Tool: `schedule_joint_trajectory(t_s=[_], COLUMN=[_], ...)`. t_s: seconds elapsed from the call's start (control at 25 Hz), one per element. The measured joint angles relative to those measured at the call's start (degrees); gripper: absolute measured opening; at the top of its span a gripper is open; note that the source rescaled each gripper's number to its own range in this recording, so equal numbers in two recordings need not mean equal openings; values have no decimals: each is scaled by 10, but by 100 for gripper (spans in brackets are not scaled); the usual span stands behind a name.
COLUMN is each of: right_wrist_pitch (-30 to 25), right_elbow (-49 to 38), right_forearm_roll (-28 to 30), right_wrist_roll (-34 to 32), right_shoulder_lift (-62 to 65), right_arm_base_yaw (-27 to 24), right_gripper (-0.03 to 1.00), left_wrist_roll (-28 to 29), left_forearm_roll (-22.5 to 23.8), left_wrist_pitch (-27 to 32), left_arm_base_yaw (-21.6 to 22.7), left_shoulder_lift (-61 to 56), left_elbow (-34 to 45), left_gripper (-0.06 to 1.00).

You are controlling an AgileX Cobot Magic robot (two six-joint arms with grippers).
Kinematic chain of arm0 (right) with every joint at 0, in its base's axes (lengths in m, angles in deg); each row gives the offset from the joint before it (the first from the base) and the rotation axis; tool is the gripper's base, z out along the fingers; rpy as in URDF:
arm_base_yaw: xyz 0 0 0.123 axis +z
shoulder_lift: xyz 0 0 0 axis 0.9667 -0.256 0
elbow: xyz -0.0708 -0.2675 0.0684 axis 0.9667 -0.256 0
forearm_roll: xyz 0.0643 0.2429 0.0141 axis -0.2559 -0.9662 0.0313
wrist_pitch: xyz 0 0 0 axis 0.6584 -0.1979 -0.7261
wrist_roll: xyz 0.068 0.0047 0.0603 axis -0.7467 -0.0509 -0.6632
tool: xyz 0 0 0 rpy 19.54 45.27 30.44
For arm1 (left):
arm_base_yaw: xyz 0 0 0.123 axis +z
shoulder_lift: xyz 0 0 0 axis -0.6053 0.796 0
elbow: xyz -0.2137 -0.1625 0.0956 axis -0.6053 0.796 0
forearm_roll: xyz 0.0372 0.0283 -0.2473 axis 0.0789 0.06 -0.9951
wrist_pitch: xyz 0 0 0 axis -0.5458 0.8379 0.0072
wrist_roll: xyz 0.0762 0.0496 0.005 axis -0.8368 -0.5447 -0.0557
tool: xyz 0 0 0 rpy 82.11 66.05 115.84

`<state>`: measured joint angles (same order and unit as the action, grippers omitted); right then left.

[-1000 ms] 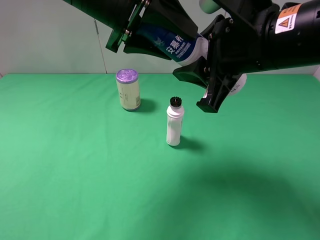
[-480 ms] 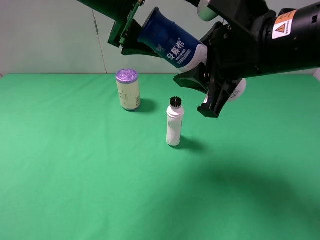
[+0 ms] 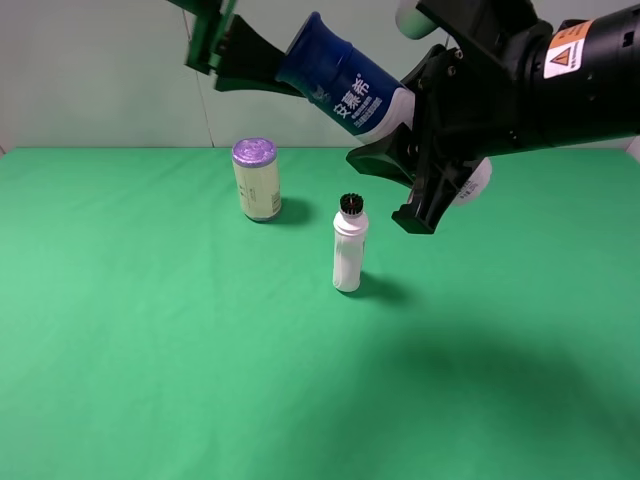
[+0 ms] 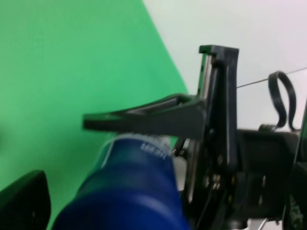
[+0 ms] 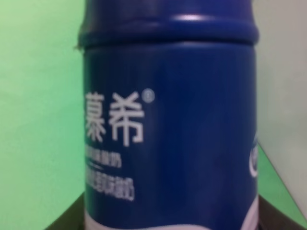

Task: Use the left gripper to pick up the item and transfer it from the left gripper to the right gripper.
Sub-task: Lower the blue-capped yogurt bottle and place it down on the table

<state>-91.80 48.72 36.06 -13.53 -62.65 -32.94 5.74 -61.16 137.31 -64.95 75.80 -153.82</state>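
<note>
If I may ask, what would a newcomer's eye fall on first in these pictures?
The dark blue bottle with white characters hangs tilted in mid-air over the back of the green table, clamped by the right gripper. The left gripper sits at the bottle's cap end, jaws open around it. Below stand a cream can with a purple lid and, right of it, a slim white bottle with a black cap.

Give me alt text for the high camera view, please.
The right pincer holds the blue-capped bottle tilted above a green table, the open left pincer by its cap. A purple-lidded can and a slim white bottle stand below.
</note>
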Motion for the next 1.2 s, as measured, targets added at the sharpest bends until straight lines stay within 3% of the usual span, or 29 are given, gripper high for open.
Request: schedule_joint_trajectory(t_s=[0.32, 0.68, 0.88, 1.2], right_wrist_pitch=[0, 0, -2, -7], right_elbow=[0, 0, 0, 0], right_forearm_roll=[0, 0, 0, 0], right_wrist_roll=[-1, -6, -23, -40], right_shoulder_lift=[0, 0, 0, 0], right_arm_base_yaw=[0, 0, 0, 0], right_gripper=[3, 3, 3, 3], left_wrist_roll=[72, 123, 152, 176], left_forearm_roll=[131, 265, 365, 496], left_wrist_pitch=[56, 130, 173, 173], left_arm_base_yaw=[47, 144, 186, 197], left_shoulder_lift=[-63, -190, -267, -378], left_elbow=[0, 0, 0, 0], left_gripper=[100, 100, 100, 100])
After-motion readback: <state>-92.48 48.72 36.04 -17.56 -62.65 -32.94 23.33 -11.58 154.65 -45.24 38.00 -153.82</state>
